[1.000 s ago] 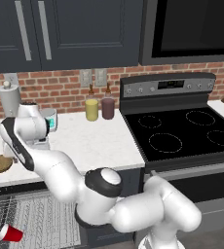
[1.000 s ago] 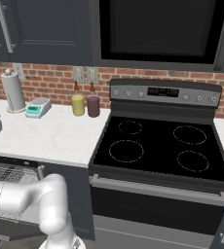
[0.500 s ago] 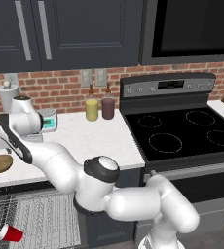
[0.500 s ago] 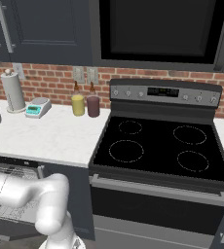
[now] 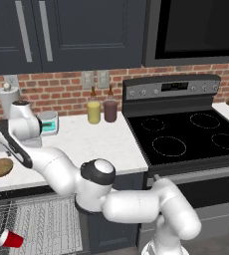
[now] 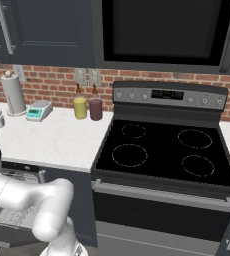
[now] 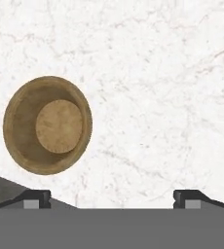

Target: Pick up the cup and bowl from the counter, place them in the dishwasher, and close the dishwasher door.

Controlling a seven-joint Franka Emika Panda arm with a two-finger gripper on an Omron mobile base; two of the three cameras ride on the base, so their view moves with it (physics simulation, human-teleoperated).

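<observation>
Hand view: bowl (image 7: pixel 47 125) upright, probably

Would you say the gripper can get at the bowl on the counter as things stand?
Probably yes. The bowl sits upright on bare counter with nothing over or beside it, and the gripper hangs above with fingers spread, though offset to one side of it.
</observation>
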